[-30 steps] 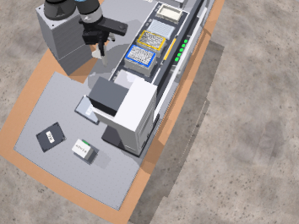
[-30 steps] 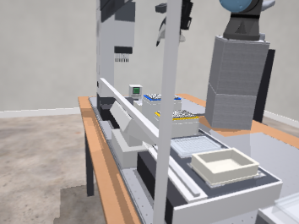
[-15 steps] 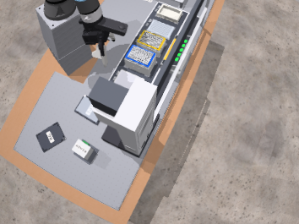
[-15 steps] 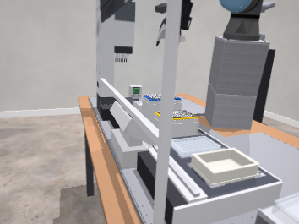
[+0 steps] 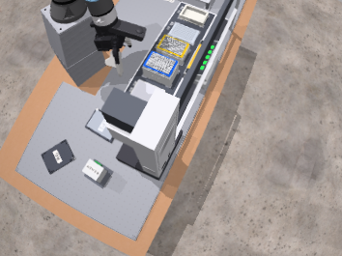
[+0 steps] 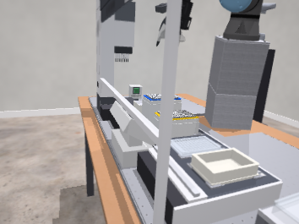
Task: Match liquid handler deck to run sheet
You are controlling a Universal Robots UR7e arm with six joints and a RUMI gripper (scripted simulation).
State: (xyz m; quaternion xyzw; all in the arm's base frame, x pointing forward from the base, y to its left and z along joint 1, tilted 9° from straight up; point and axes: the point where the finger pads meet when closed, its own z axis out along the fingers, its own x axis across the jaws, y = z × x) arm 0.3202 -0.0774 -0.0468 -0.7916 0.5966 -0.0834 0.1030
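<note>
My claw hangs released and grasping nothing, its jaws parted and pointing down above the table, just left of the liquid handler's deck. Along that deck I see a cream one-well reservoir at the far end, then a clear plate, then a yellow-rimmed tip rack and a blue-rimmed tip rack nearer to me. The handler's white and dark head covers the nearest deck spot, so I cannot tell what sits there. On the grey mat at the near left lie a dark flat piece and a small white box, well apart from my claw.
</note>
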